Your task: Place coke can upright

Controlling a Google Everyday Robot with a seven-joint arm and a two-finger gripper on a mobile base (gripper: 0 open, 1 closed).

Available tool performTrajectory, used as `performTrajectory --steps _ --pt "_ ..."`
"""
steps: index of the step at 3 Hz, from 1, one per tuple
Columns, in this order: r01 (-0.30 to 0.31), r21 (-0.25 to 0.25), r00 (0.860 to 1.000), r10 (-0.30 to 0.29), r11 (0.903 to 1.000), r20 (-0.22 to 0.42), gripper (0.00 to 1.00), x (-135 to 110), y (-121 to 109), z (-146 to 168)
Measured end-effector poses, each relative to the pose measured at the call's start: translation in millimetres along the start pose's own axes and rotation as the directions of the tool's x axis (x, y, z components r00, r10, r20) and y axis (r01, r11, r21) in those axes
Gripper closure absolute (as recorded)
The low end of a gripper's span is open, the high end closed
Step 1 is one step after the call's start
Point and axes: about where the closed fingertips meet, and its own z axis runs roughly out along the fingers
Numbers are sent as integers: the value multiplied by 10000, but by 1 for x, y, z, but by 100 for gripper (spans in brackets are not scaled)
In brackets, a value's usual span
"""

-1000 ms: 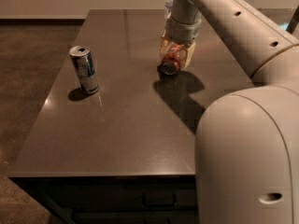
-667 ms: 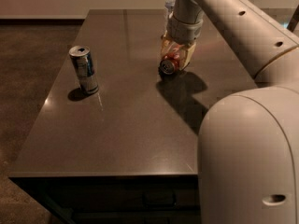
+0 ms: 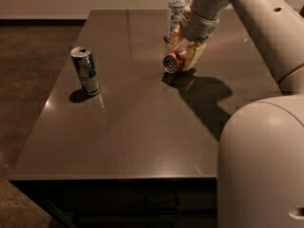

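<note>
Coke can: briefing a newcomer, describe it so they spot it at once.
Over the far half of the dark table, the robot's tool hangs before a clear bottle. The coke can is gripped in it, tilted, silver end toward the camera. It is short and red-orange, unlike the taller blue can standing left.

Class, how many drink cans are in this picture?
2: a tall blue-and-silver can upright at the left of the dark table; a short red aluminium coke can sideways in the gripper farther back.

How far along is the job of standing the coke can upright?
Done: the hand is closed on the coke can. In hand: the can is held tilted over the table, silver end toward the camera. Left: turn it upright, set it down, let go.
</note>
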Motion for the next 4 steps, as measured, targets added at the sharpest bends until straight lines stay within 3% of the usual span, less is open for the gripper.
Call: performTrajectory --steps 1,2,3,4 --pt "-1340 631 9836 1249 9890 1303 100 -18 4 -22" --pt "-2793 871 9323 2484 9562 2629 100 -37 4 -43" --pt "-4289 726 8426 3698 9004 3914 100 -53 2 -59" --pt "-5255 245 7543 4523 8505 4759 100 -68 -1 -64"
